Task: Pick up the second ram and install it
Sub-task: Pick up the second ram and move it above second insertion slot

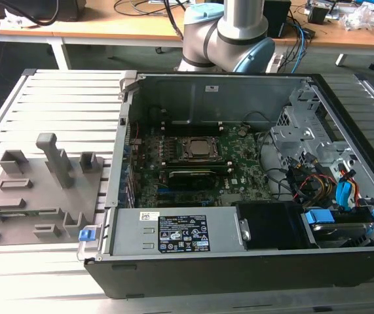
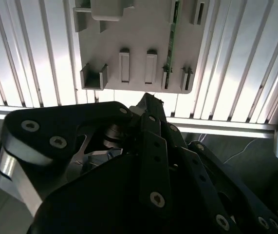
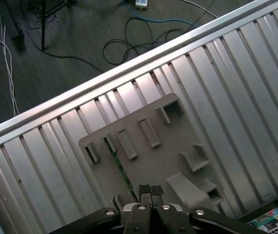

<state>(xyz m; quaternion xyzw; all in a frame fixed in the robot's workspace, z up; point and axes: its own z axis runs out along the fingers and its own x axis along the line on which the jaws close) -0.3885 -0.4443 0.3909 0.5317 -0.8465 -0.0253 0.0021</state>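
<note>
On the slatted table (image 1: 62, 98), beside the open computer case (image 1: 206, 268), we find the grey holder tray (image 1: 39, 196). In the first wrist view the gripper (image 3: 151, 190) hangs above this tray, fingertips pressed together, gripping nothing. The second ram (image 3: 118, 165) stands on edge in a tray slot, unheld.

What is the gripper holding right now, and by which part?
Nothing. The gripper hangs above the grey holder, fingertips together and empty; the second ram stands on edge in a slot of that holder.
</note>
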